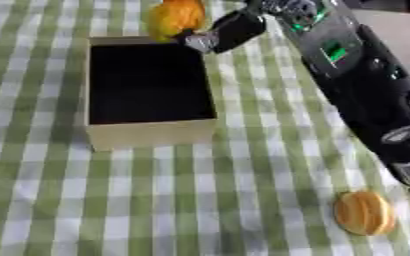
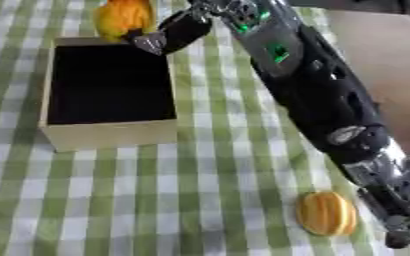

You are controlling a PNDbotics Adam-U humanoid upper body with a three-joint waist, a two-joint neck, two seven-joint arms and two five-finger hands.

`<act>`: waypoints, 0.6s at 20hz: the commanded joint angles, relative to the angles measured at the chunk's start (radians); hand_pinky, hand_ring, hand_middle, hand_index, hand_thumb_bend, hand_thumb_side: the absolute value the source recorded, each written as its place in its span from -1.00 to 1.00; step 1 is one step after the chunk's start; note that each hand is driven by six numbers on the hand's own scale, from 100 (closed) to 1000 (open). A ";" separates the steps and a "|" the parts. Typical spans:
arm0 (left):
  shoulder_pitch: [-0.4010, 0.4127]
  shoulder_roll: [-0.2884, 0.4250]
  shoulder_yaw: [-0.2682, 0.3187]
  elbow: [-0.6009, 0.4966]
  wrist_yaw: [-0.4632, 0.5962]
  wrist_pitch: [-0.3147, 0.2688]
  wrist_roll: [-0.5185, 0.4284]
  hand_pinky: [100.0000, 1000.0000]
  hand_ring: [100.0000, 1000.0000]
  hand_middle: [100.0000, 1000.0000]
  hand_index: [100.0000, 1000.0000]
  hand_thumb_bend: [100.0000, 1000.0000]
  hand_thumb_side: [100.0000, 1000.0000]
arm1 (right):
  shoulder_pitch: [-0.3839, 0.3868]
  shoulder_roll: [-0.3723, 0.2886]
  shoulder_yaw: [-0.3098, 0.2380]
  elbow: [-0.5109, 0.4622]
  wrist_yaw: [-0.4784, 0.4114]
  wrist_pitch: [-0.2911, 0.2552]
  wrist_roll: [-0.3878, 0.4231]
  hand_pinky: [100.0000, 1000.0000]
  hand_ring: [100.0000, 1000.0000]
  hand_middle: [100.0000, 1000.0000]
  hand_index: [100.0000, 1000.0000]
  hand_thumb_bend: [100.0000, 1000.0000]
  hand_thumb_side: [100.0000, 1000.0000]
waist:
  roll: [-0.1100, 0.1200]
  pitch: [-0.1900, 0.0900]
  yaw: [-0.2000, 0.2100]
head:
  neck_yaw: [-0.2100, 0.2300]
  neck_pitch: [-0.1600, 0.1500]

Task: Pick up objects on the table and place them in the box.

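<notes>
An open cardboard box (image 1: 147,134) with a dark inside stands on the green-and-white checked cloth, left of centre. My right arm reaches in from the lower right up to the box's far right corner. There my right hand (image 1: 229,31) holds a yellow-orange fruit-like object (image 1: 175,17) just above and beyond the box's far rim; dark fingers touch its lower right side. A second orange, ridged, round object (image 2: 327,213) lies on the cloth at the lower right, beside my forearm. My left hand shows in neither view.
The checked tablecloth (image 1: 156,200) covers the table in front of and left of the box. A plain beige surface (image 1: 405,30) shows at the upper right, past the cloth's edge. My right forearm (image 2: 322,100) crosses the right half of the view.
</notes>
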 commanded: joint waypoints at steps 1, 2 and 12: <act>-0.017 0.004 -0.002 -0.016 0.008 0.001 -0.014 0.39 0.40 0.35 0.62 -0.74 -0.07 | -0.010 0.017 0.005 0.033 0.096 -0.019 -0.040 0.55 0.35 -0.20 0.06 -1.00 -0.98 | 0.004 -0.019 0.001 | -0.001 -0.009; -0.017 0.002 -0.003 -0.016 0.009 0.002 -0.016 0.39 0.40 0.35 0.62 -0.75 -0.06 | -0.008 0.025 0.008 0.042 0.124 -0.021 -0.053 0.53 0.36 -0.18 0.08 -1.00 -0.92 | 0.003 -0.018 0.001 | 0.001 -0.008; -0.006 -0.007 -0.004 -0.016 0.015 0.018 -0.028 0.39 0.40 0.35 0.62 -0.77 -0.03 | 0.013 0.045 0.025 0.060 0.377 -0.069 -0.121 0.68 0.76 0.42 0.74 -0.74 -0.83 | -0.003 -0.021 0.000 | 0.022 0.000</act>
